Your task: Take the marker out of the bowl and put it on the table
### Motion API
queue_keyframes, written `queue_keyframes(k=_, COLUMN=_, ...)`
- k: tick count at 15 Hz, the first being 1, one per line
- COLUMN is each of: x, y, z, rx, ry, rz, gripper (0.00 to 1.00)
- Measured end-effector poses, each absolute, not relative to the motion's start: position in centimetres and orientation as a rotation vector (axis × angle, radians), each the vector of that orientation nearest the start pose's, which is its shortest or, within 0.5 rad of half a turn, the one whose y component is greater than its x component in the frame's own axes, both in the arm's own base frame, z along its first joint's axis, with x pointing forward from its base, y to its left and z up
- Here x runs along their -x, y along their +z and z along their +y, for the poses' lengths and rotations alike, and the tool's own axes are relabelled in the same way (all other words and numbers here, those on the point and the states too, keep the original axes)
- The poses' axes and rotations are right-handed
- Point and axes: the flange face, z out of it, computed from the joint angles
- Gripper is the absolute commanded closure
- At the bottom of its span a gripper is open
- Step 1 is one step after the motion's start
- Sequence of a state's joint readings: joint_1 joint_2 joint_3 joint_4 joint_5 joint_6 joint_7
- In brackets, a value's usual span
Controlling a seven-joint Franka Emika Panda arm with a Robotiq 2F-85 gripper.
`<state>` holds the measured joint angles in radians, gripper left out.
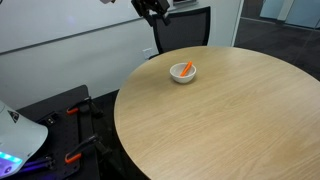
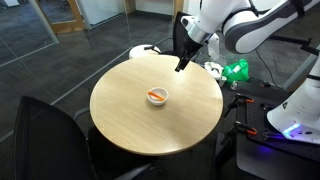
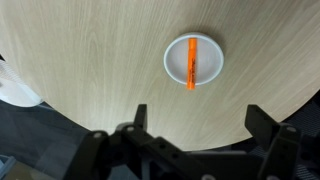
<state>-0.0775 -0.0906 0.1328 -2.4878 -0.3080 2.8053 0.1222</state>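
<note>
Orange marker (image 3: 191, 63) lies inside the white bowl (image 3: 174, 58), one end reaching just past the rim. The bowl stands on the wood-grain table (image 3: 90, 60). The gripper (image 3: 197, 122) hangs above the table's edge, well apart from the bowl, jaws spread wide, nothing between them. Both exterior views agree: marker in bowl, pincer clear of it.

Orange marker (image 3: 191, 63) across white bowl (image 3: 174, 57).
</note>
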Motion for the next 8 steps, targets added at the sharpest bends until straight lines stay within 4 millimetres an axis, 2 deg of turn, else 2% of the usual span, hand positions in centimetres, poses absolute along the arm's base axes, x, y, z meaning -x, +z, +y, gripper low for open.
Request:
queue_keyframes(k=4, x=-50.6, y=33.9, z=4.3, rx=3.185, ry=-0.625, rz=-0.350, gripper=0.00)
queue_keyframes(k=8, x=-50.6, y=34.2, z=4.3, rx=3.184, ry=-0.635, rz=-0.348, gripper=0.00)
